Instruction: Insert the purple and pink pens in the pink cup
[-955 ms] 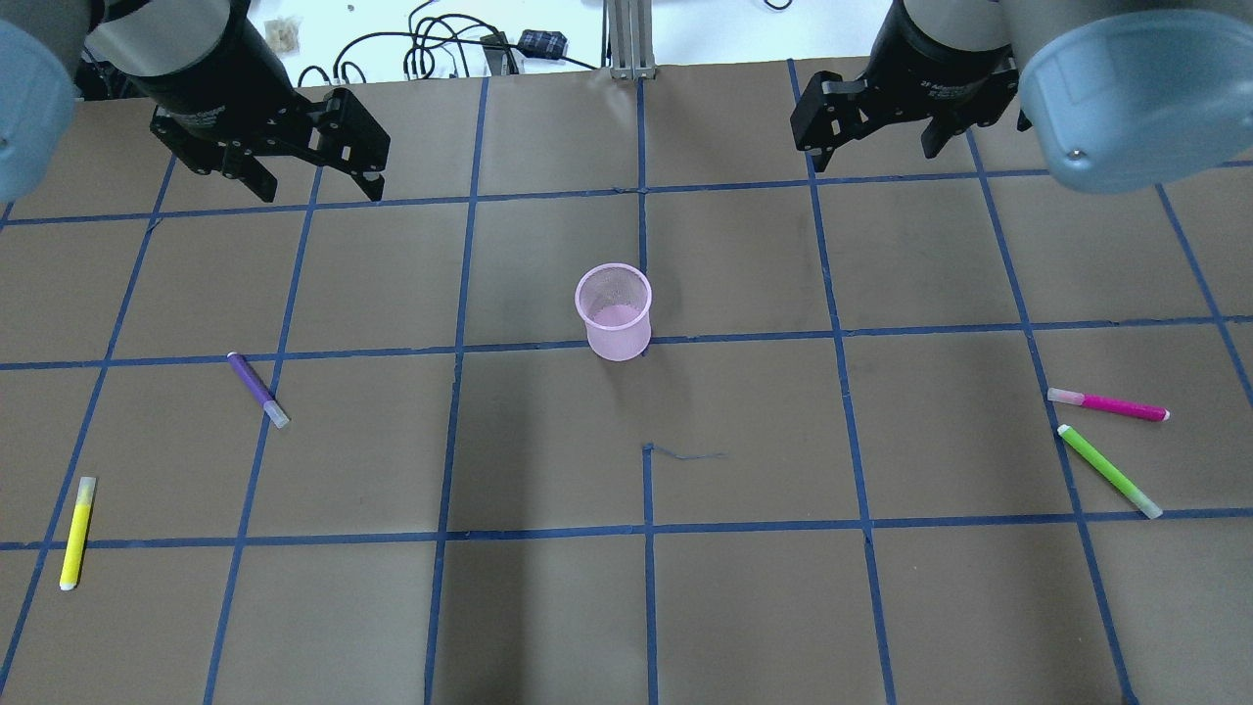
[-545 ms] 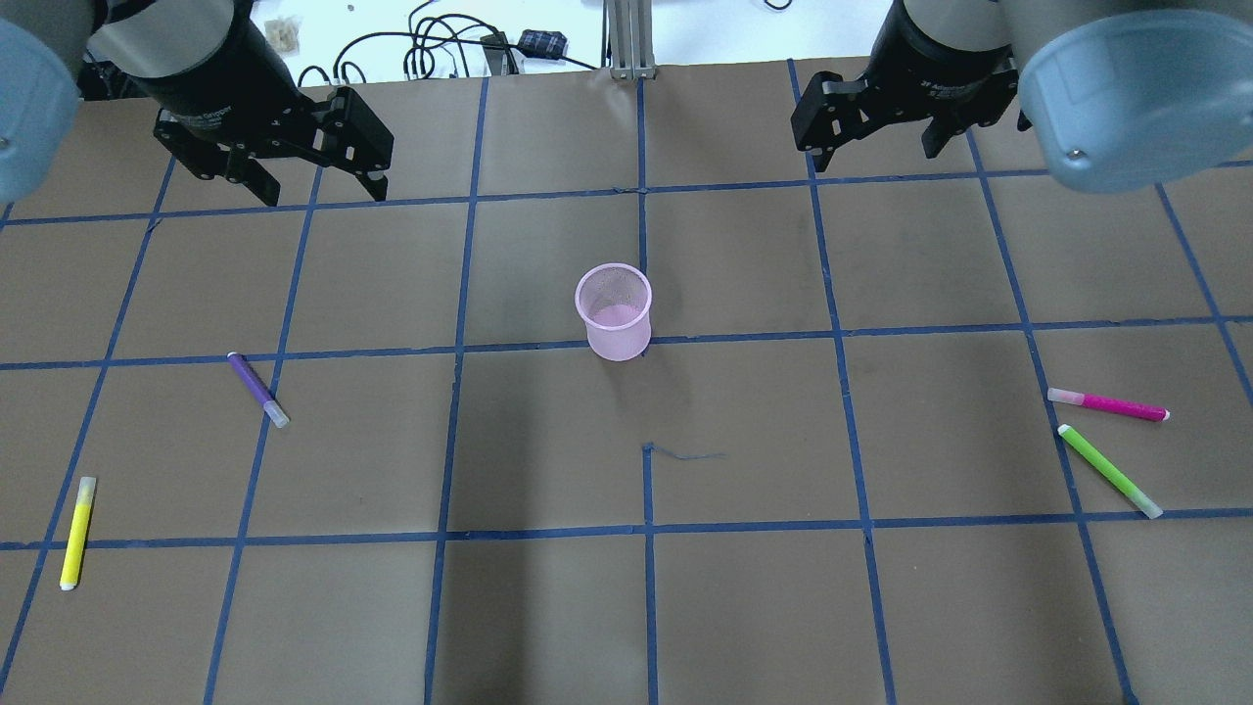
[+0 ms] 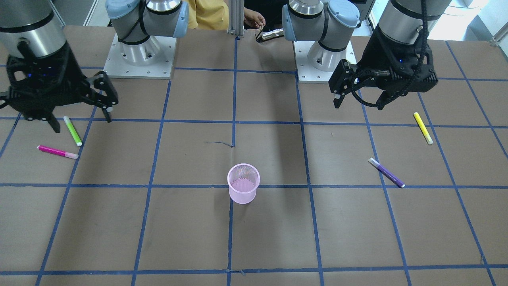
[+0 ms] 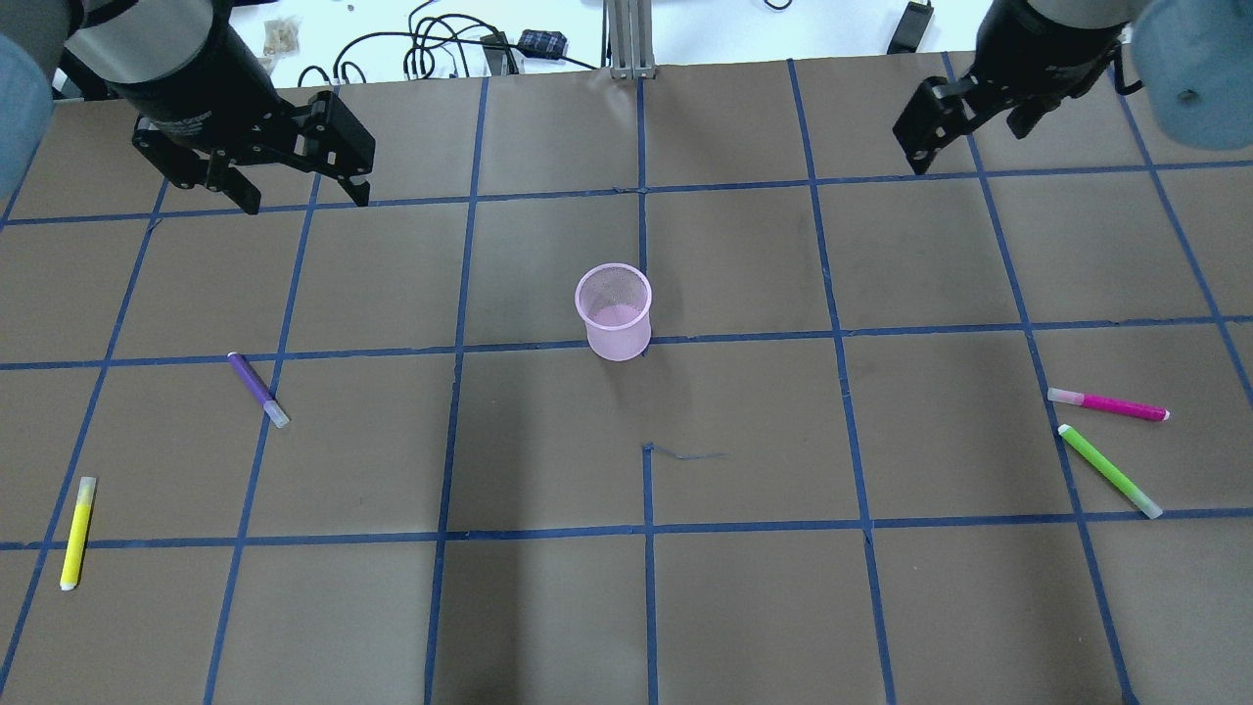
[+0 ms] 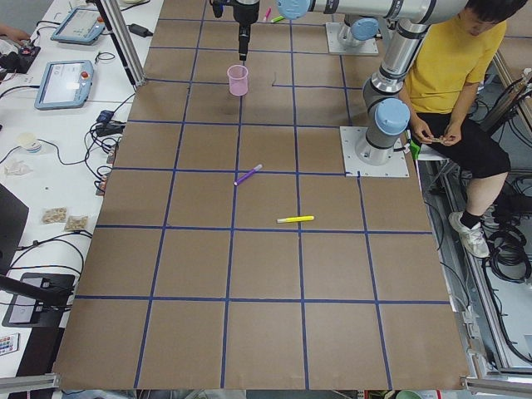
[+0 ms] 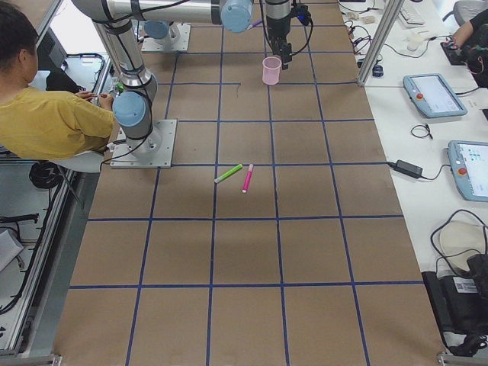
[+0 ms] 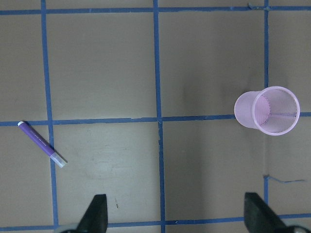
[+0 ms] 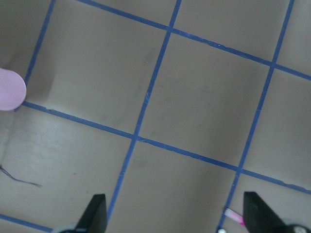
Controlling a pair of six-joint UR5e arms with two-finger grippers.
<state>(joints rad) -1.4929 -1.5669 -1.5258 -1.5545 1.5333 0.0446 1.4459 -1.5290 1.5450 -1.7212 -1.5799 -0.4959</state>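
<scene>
The pink mesh cup [image 4: 614,311] stands upright and empty mid-table; it also shows in the front view [image 3: 243,183]. The purple pen [image 4: 257,389] lies flat on the left side, and shows in the left wrist view [image 7: 42,144]. The pink pen [image 4: 1108,403] lies flat at the right, and its tip shows in the right wrist view [image 8: 233,215]. My left gripper [image 4: 303,196] hangs open and empty above the far left of the table, beyond the purple pen. My right gripper [image 3: 81,123] is open and empty, high over the far right.
A yellow pen [image 4: 76,534] lies near the front left. A green pen [image 4: 1109,472] lies just in front of the pink pen. Cables [image 4: 431,49] lie past the table's far edge. A person in yellow [image 5: 449,75] sits behind the arm bases [image 3: 139,51].
My right gripper has swung to the right, toward the far right corner. My left gripper has shifted slightly left. Pens and cup have not moved.
</scene>
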